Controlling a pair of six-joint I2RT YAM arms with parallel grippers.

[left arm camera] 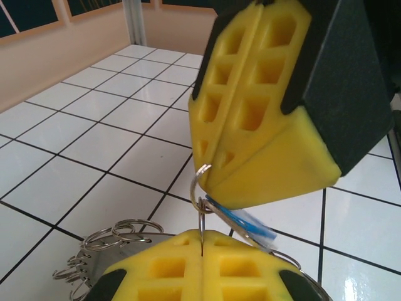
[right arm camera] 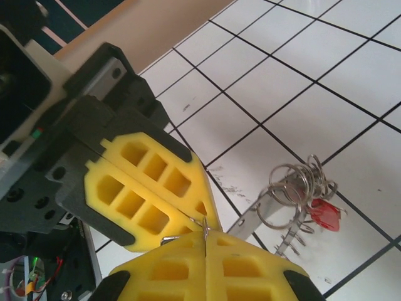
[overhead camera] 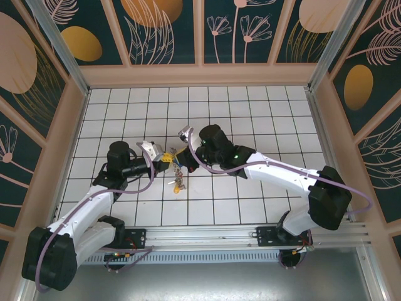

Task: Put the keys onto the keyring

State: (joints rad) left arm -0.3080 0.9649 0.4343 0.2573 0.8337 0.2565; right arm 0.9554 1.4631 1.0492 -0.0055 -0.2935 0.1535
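Note:
My two grippers meet tip to tip above the middle of the tiled floor. The left gripper [overhead camera: 164,158] [left arm camera: 202,241] is shut on a small split ring of the keyring [left arm camera: 94,260] [right arm camera: 269,204], a grey band strung with several small split rings. The right gripper [overhead camera: 182,152] [right arm camera: 205,241] is shut on a small split ring carrying a blue key [left arm camera: 250,224]; that ring hooks round the ring in the left pads. A red key [right arm camera: 324,215] hangs among the strung rings. The bunch of keys [overhead camera: 178,182] dangles below both grippers.
White tiles with dark grout cover the floor [overhead camera: 250,106]. Beige walls with patterned panels [overhead camera: 200,75] close it in at the back and sides. A metal rail [overhead camera: 207,235] runs along the near edge by the arm bases.

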